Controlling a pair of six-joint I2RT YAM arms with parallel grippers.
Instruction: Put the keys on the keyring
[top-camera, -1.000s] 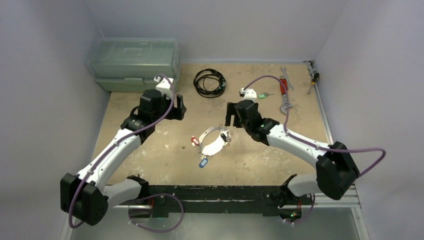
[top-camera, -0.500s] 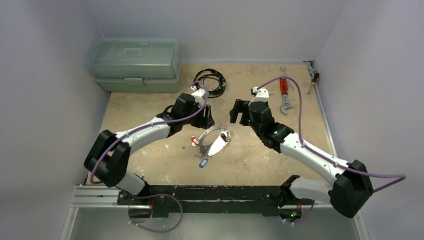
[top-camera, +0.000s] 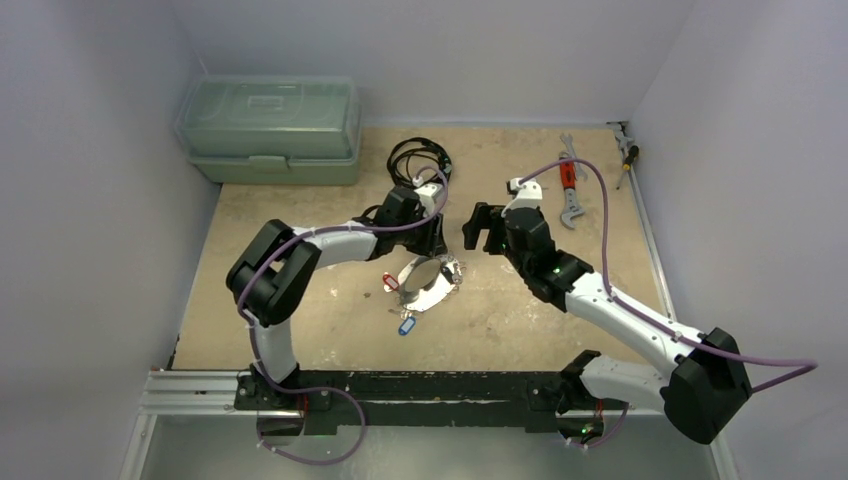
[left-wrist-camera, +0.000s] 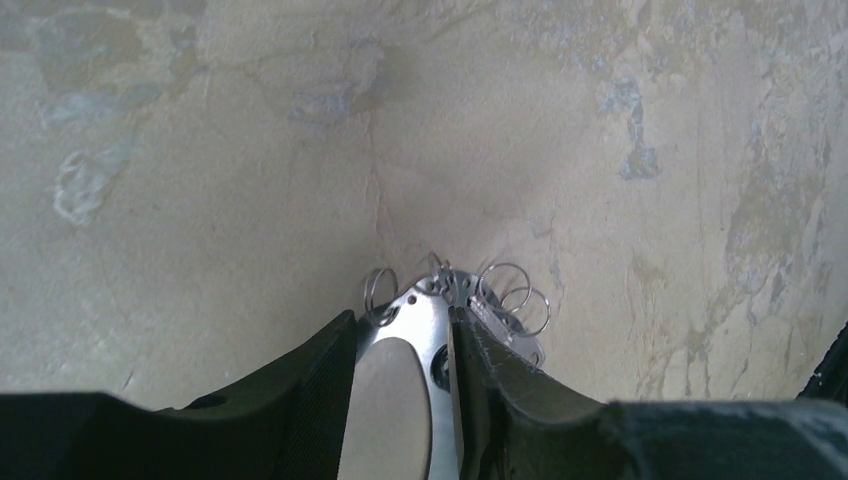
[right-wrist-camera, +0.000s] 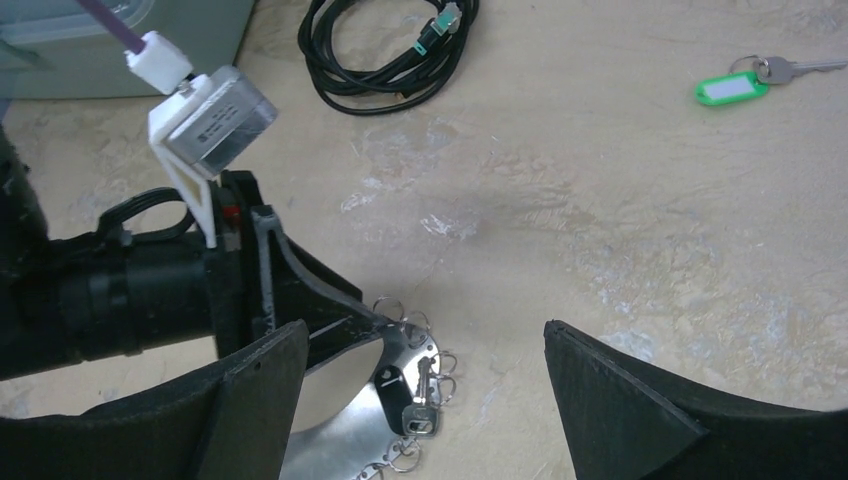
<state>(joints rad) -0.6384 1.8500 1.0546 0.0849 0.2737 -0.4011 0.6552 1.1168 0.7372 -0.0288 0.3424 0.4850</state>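
Note:
The keyring (top-camera: 425, 283) is a flat silvery crescent plate edged with small split rings, lying mid-table. My left gripper (top-camera: 432, 243) is part open at its far end; in the left wrist view the plate (left-wrist-camera: 420, 310) sits between the gripper's (left-wrist-camera: 405, 335) black fingers. My right gripper (top-camera: 478, 228) hangs open just right of it, jaws wide in its own view (right-wrist-camera: 425, 335) above the keyring (right-wrist-camera: 400, 370). A silver key with a black tag (right-wrist-camera: 420, 405) hangs on the plate. A red-tagged key (top-camera: 390, 282) and a blue-tagged key (top-camera: 406, 325) lie by it. A green-tagged key (right-wrist-camera: 730, 90) lies apart.
A black cable coil (top-camera: 418, 160) lies behind the left gripper. A green toolbox (top-camera: 270, 128) stands at the back left. A red-handled wrench (top-camera: 568, 185) and a screwdriver (top-camera: 628, 152) lie at the back right.
My left arm has swung right from the table's left side to the keyring's far end. My right gripper has moved only slightly.

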